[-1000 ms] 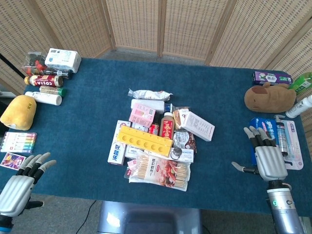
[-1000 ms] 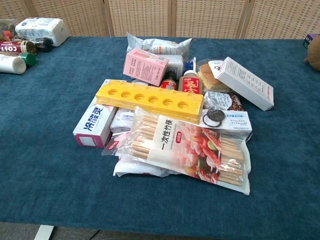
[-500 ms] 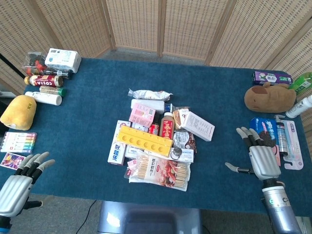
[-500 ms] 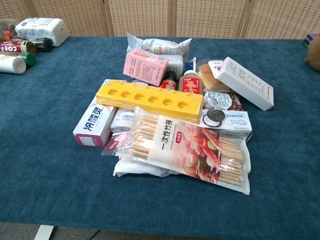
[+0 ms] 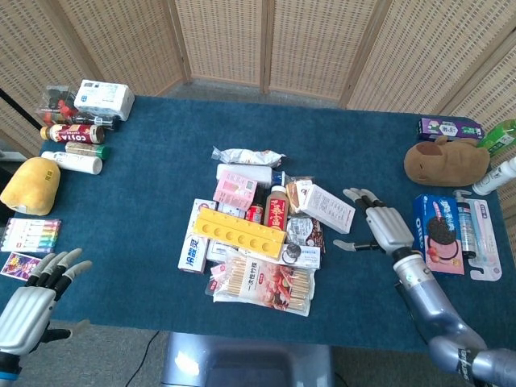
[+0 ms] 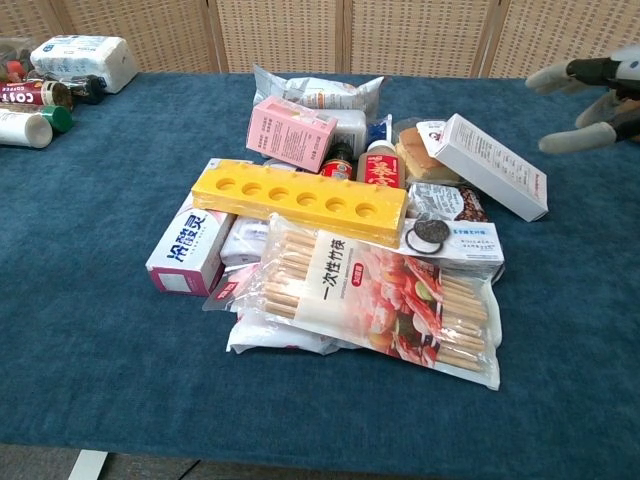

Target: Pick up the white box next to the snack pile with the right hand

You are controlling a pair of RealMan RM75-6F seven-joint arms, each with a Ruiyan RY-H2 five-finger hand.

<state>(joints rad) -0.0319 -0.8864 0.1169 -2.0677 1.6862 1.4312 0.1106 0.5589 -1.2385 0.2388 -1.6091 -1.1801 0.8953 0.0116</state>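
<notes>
The white box (image 5: 326, 207) (image 6: 489, 164) lies tilted on the right side of the snack pile, its printed label facing up. My right hand (image 5: 379, 227) (image 6: 600, 95) hovers just to the right of it, fingers spread and holding nothing, a short gap from the box. My left hand (image 5: 34, 298) is at the table's near left corner, fingers apart and empty; the chest view does not show it.
The pile holds a yellow holed tray (image 5: 240, 233), a pink box (image 5: 235, 189), a chopstick bag (image 5: 264, 281) and bottles. A cookie pack (image 5: 439, 234) and plush capybara (image 5: 446, 160) lie at right. Bottles (image 5: 72, 147), a yellow plush (image 5: 29, 185) and markers (image 5: 29, 235) lie at left.
My right hand has moved up and left from beside the cookie pack toward the white box, and now shows in the chest view. The left hand has hardly moved.
</notes>
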